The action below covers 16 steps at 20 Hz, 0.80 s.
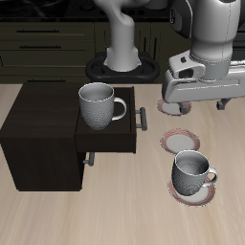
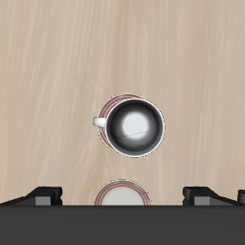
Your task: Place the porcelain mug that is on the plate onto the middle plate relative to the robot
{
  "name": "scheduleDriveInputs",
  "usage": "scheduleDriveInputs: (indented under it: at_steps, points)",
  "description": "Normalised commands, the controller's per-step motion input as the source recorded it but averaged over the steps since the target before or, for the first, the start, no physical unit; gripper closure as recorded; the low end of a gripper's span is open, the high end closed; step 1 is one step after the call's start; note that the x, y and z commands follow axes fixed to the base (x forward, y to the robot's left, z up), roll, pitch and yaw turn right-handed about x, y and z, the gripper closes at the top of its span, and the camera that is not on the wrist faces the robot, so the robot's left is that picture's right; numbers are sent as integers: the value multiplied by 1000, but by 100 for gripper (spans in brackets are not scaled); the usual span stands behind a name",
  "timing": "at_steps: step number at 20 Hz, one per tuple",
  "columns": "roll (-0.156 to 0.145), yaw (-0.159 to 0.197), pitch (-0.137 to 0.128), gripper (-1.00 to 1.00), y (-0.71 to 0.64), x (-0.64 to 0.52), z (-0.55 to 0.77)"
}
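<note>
The porcelain mug (image 1: 191, 170), grey-white speckled with a dark inside, stands on a red-rimmed plate (image 1: 182, 194) near the table's front edge. In the wrist view the mug (image 2: 134, 125) covers most of that plate (image 2: 112, 100). The middle plate (image 1: 179, 144) lies bare just behind it; in the wrist view (image 2: 122, 194) it is partly cut off by the gripper body. My gripper (image 1: 196, 108) hangs open and empty above the table, behind and well above the mug. Its fingers (image 2: 43, 196) are spread wide.
A larger grey-white mug (image 1: 99, 105) stands on the open drawer (image 1: 120, 142) of a dark cabinet (image 1: 38, 134). A third plate is visible at the back, partly hidden behind my gripper. The robot base (image 1: 122, 53) stands at the back.
</note>
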Motion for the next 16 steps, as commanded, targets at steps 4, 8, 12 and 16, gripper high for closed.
scheduleDriveInputs:
  at_steps: [4,8,12,16]
  points:
    - [21,28,4,-100,71,144,-114]
    - [1,23,-5,-100,52,210,-228]
    - [8,5,4,-100,90,59,-203]
    - [17,22,-8,-100,94,-26,-322]
